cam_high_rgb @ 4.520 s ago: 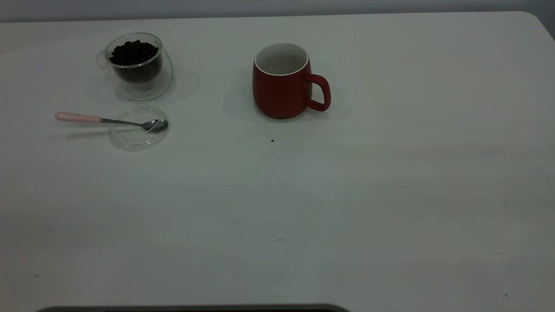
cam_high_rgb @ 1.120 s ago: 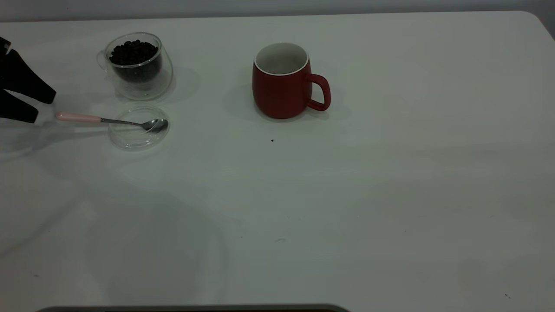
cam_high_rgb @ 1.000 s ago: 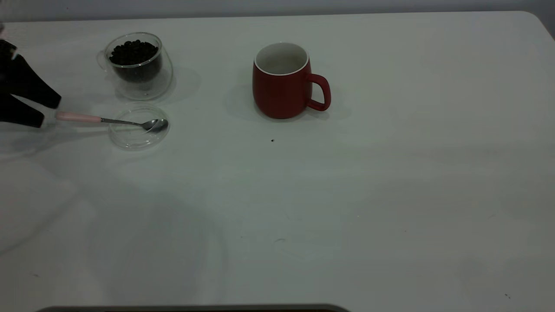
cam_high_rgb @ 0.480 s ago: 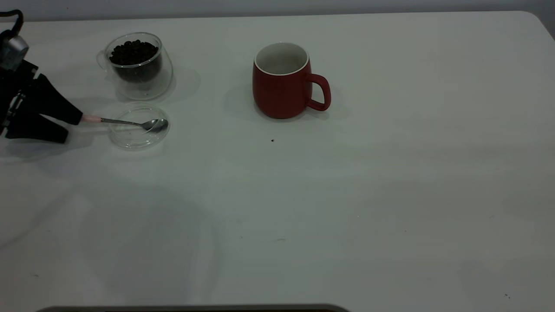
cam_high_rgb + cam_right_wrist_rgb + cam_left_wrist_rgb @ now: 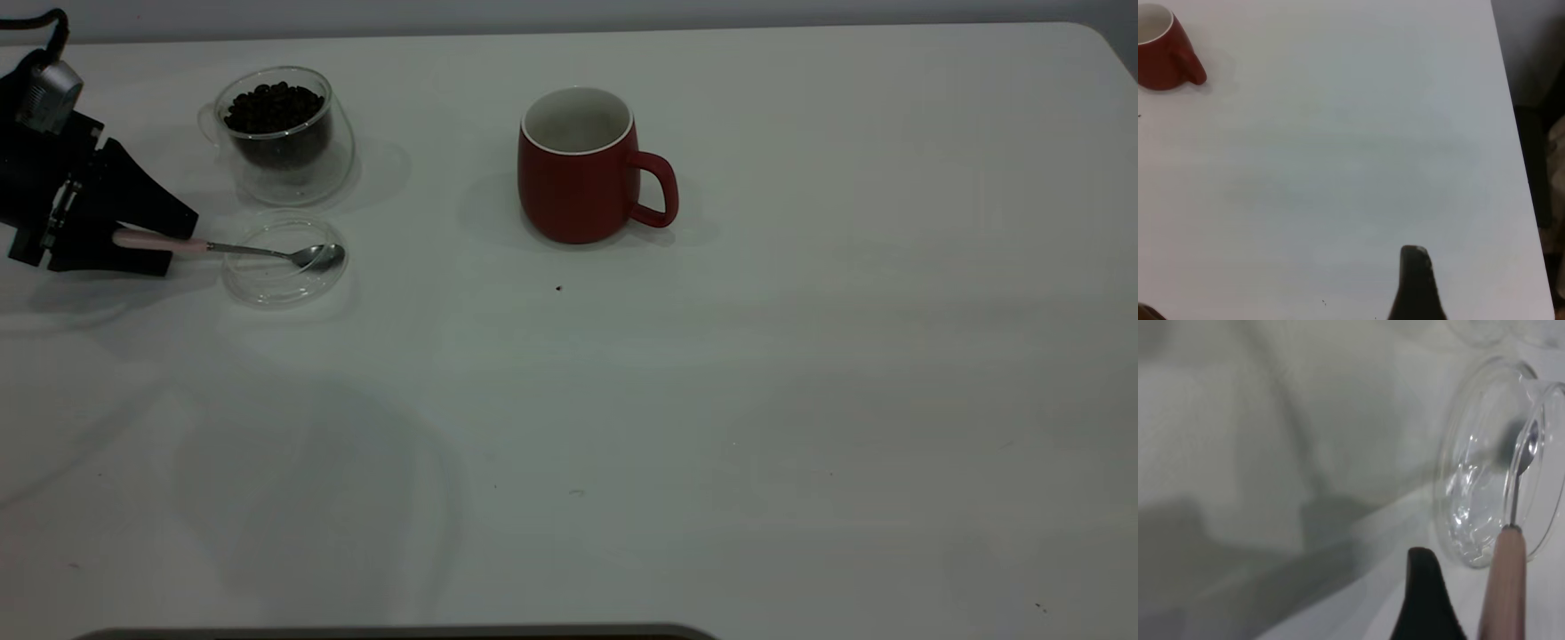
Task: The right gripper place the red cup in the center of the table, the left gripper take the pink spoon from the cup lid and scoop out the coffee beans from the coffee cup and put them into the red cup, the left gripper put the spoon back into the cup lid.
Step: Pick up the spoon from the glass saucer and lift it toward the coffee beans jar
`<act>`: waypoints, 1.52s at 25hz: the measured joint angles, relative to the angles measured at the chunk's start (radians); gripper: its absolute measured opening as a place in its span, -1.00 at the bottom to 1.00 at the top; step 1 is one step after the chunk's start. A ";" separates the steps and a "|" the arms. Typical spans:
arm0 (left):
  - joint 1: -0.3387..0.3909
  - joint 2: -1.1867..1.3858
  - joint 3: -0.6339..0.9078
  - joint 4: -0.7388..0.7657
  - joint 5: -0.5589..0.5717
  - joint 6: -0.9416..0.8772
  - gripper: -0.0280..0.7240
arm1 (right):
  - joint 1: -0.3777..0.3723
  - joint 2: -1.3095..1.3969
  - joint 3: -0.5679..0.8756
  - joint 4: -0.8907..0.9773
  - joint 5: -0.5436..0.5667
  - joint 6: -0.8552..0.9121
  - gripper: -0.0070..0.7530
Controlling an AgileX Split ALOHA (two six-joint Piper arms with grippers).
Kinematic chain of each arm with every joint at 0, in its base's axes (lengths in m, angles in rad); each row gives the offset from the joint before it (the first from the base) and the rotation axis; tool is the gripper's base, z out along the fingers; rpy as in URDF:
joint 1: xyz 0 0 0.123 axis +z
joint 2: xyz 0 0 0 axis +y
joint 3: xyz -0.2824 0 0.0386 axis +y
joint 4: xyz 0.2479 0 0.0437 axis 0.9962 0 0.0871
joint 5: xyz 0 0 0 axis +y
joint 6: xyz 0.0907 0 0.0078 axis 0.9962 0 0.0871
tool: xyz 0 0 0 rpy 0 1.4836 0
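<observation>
Where the table meets its left edge, left gripper straddles pink spoon handle, fingers parted, seemingly not clamped; bowl rests in cup lid; red cup central; right gripper mostly unseen, state unclear.

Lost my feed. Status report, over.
Left gripper open around pink spoon handle, not closed yet. Spoon bowl resting in lid. Red cup mid-table, empty. Right gripper clear of cup. Nothing in the way.
</observation>
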 joint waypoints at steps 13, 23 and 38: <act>0.003 -0.004 -0.001 0.000 0.064 -0.005 -0.50 | 0.000 0.000 0.000 0.000 0.001 0.000 0.57; 0.008 -0.010 -0.004 0.005 0.113 -0.023 -0.59 | 0.000 0.000 0.000 0.000 0.001 0.000 0.57; 0.018 -0.059 -0.135 0.046 0.172 -0.070 -0.60 | 0.000 0.000 0.000 0.000 0.001 0.000 0.57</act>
